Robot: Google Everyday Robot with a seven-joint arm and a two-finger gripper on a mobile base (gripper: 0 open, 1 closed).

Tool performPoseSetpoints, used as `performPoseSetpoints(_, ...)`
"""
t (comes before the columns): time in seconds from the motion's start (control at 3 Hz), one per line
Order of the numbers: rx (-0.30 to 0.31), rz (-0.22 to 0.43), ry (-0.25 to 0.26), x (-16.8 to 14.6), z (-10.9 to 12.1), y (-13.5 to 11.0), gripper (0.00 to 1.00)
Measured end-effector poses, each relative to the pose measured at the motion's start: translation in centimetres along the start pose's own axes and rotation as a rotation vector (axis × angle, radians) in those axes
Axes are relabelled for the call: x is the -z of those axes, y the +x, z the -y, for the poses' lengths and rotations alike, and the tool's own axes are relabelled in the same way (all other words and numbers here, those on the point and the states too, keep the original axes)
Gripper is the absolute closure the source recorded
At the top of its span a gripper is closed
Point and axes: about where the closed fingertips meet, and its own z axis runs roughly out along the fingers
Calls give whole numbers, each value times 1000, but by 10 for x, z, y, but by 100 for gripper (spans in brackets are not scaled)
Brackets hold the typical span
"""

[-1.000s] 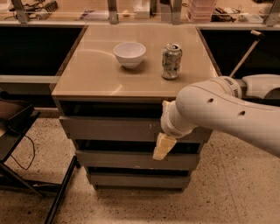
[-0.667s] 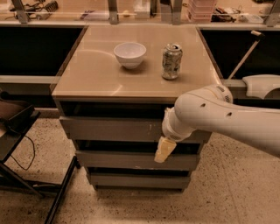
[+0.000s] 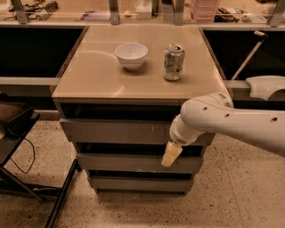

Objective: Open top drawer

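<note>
The top drawer (image 3: 116, 132) looks the widest of three grey handle-less fronts under the tan tabletop (image 3: 89, 80). It has small pale scratches right of centre, and a dark gap runs above it. Its front is flush with the two fronts below. My gripper (image 3: 171, 153) hangs from the white arm (image 3: 231, 122), which reaches in from the right. The gripper's pale tip points down in front of the gap just below the top drawer's right part. The arm hides the right end of the top drawer front.
A white bowl (image 3: 131, 54) and a drink can (image 3: 173, 62) stand on the tabletop. The middle drawer (image 3: 120, 163) and bottom drawer (image 3: 133, 183) sit below. A dark chair frame (image 3: 18, 133) stands at the left on the speckled floor. A cluttered counter (image 3: 213, 13) runs along the back.
The arm and gripper have shifted slightly right and down in front of the drawers. The drawers, bowl and can have not visibly moved.
</note>
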Motion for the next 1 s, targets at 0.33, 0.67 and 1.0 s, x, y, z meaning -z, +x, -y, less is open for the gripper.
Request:
performPoseSetpoints(0.33, 2, -3, 12, -1, 16, -16, 0)
performPoseSetpoints(0.67, -25, -11, 23, -15, 48, -36, 0)
performPoseSetpoints(1.0, -29, -10, 29, -15, 46, -35, 0)
